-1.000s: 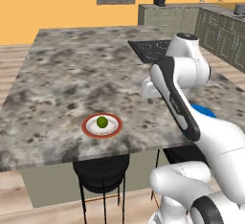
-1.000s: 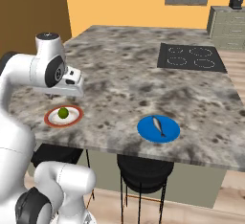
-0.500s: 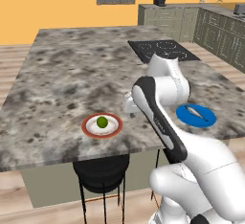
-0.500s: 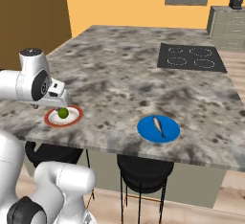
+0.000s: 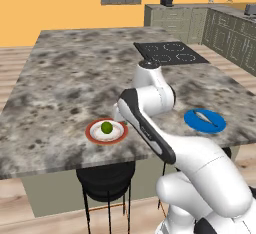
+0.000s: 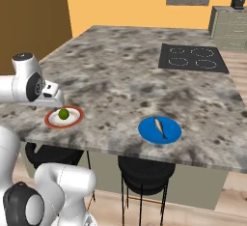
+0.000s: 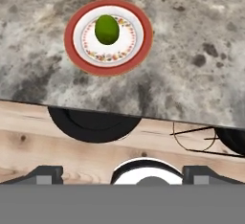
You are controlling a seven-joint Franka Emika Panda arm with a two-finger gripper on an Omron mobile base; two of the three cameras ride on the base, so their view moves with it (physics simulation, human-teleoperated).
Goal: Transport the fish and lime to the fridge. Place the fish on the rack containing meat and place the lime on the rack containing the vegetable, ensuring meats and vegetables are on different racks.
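The lime (image 5: 106, 127) is sitting in the middle of a red-rimmed plate (image 5: 93, 135) near the front edge of the counter (image 5: 75, 78). In the hand view the lime (image 7: 106, 29) is lying high in the picture, on the plate (image 7: 143, 41), well beyond the claw (image 7: 122, 173), whose tips are standing far apart with nothing between them. The claw is hanging above the counter's front edge, apart from the lime and not touching it. In the right base view the hand is hovering just beside the plate (image 6: 50, 120), up and to the left of the lime (image 6: 63, 114). The fish (image 6: 159, 127) is lying on a blue plate (image 6: 147, 134) further along the counter, well apart from the lime. A black stool (image 7: 91, 125) is standing under the counter edge below the lime's plate.
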